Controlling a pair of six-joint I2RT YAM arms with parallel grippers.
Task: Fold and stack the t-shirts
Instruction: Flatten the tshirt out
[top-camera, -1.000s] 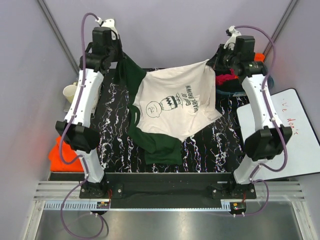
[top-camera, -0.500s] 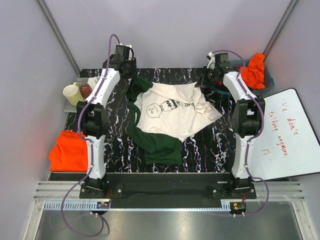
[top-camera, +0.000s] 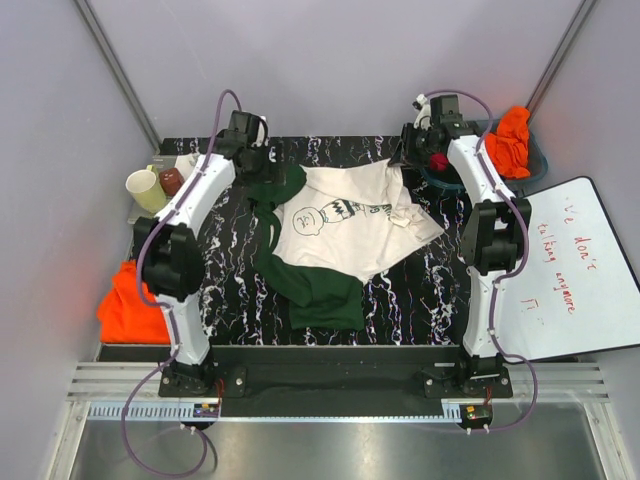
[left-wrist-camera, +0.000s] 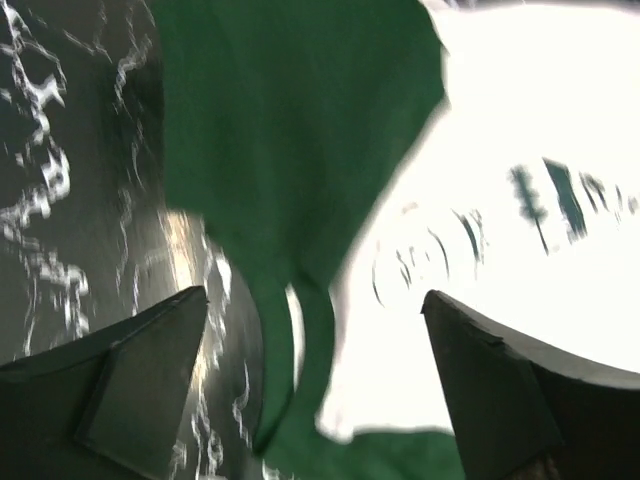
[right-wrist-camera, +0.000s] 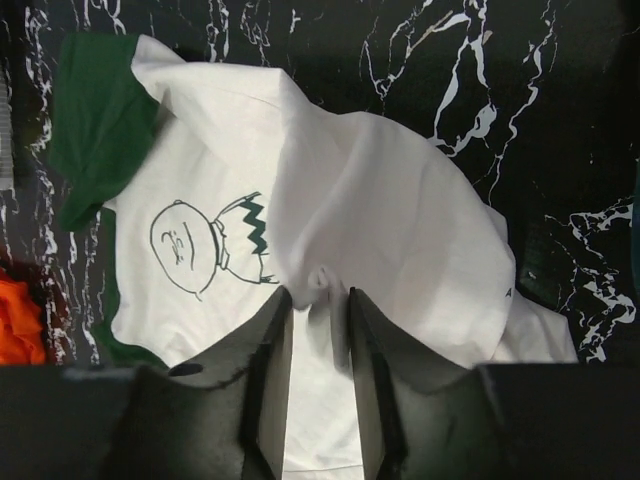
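A cream t-shirt (top-camera: 345, 225) with dark green sleeves and a cartoon print lies rumpled on the black marbled table (top-camera: 440, 285). My left gripper (top-camera: 260, 160) hovers over its far left corner. In the left wrist view this gripper (left-wrist-camera: 315, 295) is wide open, with a green sleeve (left-wrist-camera: 290, 130) and cream cloth (left-wrist-camera: 520, 120) blurred beneath it. My right gripper (top-camera: 405, 152) is at the shirt's far right corner. In the right wrist view it (right-wrist-camera: 318, 292) stands partly open, and a small pucker of the cream shirt (right-wrist-camera: 380, 220) rises at its tips.
A folded orange t-shirt (top-camera: 128, 305) lies on the table's near left corner. A bin at the far right holds another orange shirt (top-camera: 510, 140) and something magenta (top-camera: 438, 162). A white board with red writing (top-camera: 570, 270) lies on the right. A mug (top-camera: 145, 190) and a brown cup (top-camera: 172, 181) stand at the far left.
Both arms came down from holding the shirt's far edge raised. Most of the shirt has dropped onto the table. The left jaws opened wide and the right jaws parted.
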